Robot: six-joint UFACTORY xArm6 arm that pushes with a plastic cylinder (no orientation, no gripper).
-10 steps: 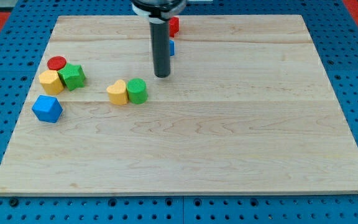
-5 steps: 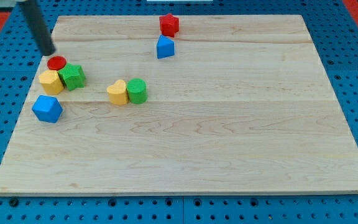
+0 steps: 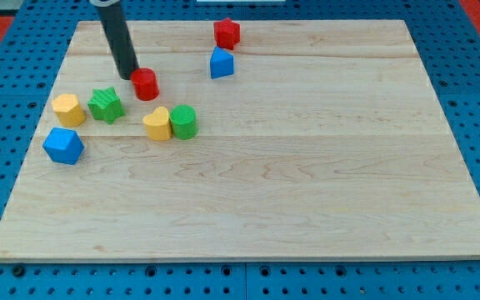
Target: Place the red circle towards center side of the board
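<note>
The red circle (image 3: 146, 83) is a short red cylinder on the wooden board (image 3: 307, 167), in the upper left part. My tip (image 3: 128, 77) touches its left side. A yellow heart block (image 3: 157, 123) and a green round block (image 3: 183, 122) stand side by side just below and to the right of the red circle. A green star block (image 3: 105, 105) is below and to the left of my tip.
A yellow block (image 3: 68, 109) and a blue block (image 3: 63, 145) sit near the board's left edge. A red star block (image 3: 227, 33) and a blue block (image 3: 221, 62) sit near the top edge, right of my tip.
My tip went from the board's middle top to the left edge, then came back right, pushing the red circle rightward away from the yellow and green blocks. The green star shifted slightly.
</note>
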